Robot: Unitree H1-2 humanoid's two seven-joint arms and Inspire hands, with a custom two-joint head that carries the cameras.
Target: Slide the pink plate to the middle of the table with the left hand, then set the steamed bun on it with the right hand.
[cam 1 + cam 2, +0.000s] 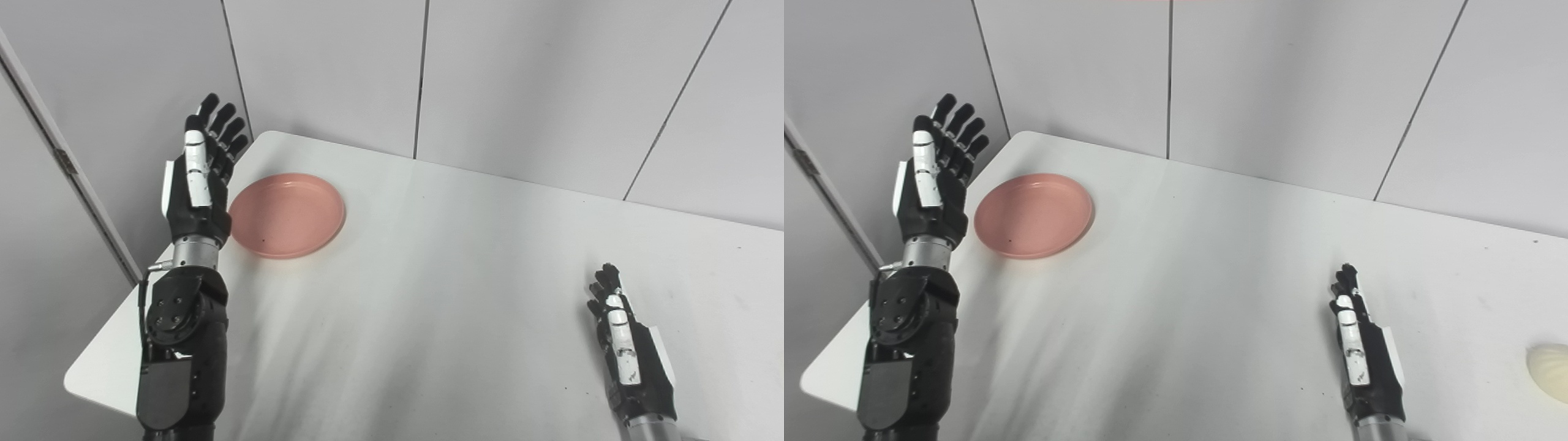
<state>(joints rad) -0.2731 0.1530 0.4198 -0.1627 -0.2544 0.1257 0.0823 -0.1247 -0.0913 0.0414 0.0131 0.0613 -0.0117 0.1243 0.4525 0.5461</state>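
1. The right hand (1363, 349) waits low near the front edge, fingers straight and empty, with the steamed bun (1549, 370) to its right on the tabletop (1213, 294).
2. The left hand (199, 177) is raised, fingers spread, holding nothing, just left of the pink plate (286, 214).
3. The plate sits near the far-left corner; I would lower the palm against its outer rim and push steadily toward the centre.

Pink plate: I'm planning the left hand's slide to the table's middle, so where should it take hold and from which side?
Probably the plate's left rim, next to the open left hand. The plate lies flat and shallow with a low raised lip, so fingers laid over that lip from the left could push it right toward the middle of the table. Nothing lies on it.
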